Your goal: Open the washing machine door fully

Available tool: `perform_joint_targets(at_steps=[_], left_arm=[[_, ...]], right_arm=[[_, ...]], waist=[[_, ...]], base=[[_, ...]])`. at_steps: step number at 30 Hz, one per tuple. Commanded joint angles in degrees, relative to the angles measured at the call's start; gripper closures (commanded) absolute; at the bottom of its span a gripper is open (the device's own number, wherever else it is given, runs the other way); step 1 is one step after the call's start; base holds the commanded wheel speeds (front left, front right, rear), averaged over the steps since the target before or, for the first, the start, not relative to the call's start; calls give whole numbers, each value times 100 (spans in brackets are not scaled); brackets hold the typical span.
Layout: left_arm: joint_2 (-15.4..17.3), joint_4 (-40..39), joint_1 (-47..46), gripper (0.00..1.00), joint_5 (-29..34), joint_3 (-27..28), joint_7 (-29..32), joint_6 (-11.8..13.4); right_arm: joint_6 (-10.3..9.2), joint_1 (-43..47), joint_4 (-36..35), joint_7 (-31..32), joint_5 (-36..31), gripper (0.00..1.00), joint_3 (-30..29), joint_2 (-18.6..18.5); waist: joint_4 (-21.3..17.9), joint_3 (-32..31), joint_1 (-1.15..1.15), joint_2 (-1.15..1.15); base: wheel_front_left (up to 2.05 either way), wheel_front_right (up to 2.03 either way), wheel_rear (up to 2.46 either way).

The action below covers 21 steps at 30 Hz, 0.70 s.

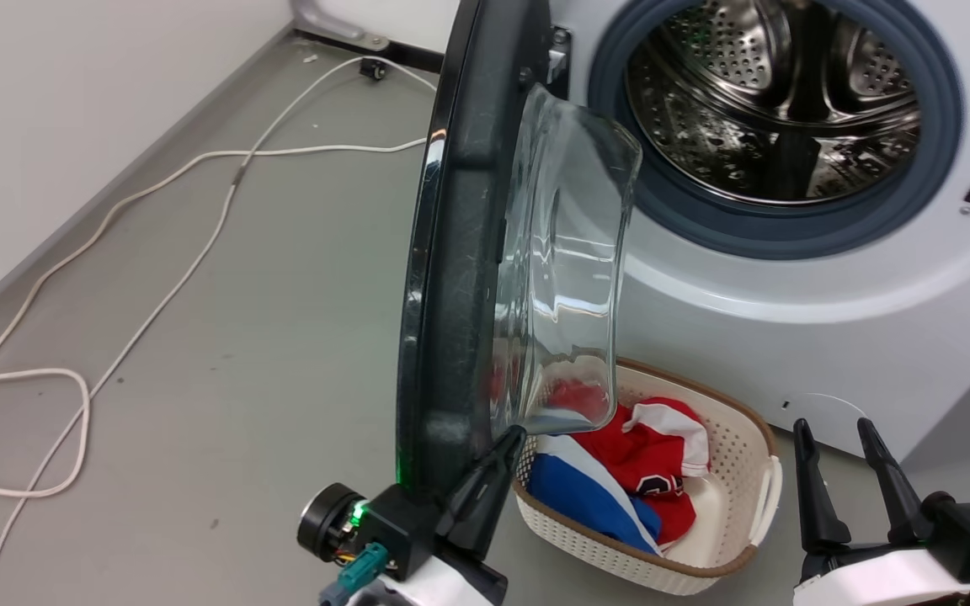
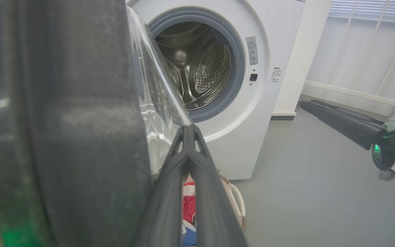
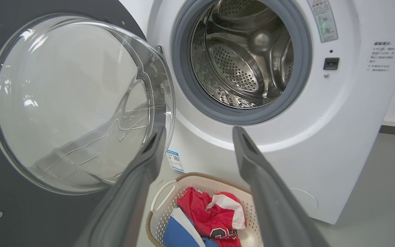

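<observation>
The washing machine door (image 1: 451,278) stands edge-on to me, swung well out from the white washing machine (image 1: 830,337), its clear glass bowl (image 1: 565,261) bulging toward the steel drum (image 1: 775,93). My left gripper (image 1: 508,438) is shut, its fingers lying against the door's lower inner face beside the glass; the door (image 2: 81,120) looms at the left of the left wrist view beside the left gripper (image 2: 188,127). My right gripper (image 1: 837,427) is open at lower right, apart from the door. In the right wrist view the right gripper (image 3: 197,132) points at the machine (image 3: 338,120), door (image 3: 63,103) on its left.
A cream laundry basket (image 1: 738,438) with red, white and blue clothes sits on the floor under the drum opening, between my grippers. A white cable (image 1: 157,252) loops across the grey floor at left. A wall runs along the far left.
</observation>
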Motion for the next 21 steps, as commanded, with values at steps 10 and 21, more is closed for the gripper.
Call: perform_joint_targets(at_steps=[10,21], left_arm=[[261,44,-23,100,-274,589,-75,222],[633,33,-196,100,-413,1251,-94,353]], right_arm=[[-4,-80,-1,-15,-57,0,69,10],[-4,-251,-50,-15,-298,0,105,10]], waist=[[445,165,0,0],[445,676,0,0]], base=[[0,0,0],[0,0,0]])
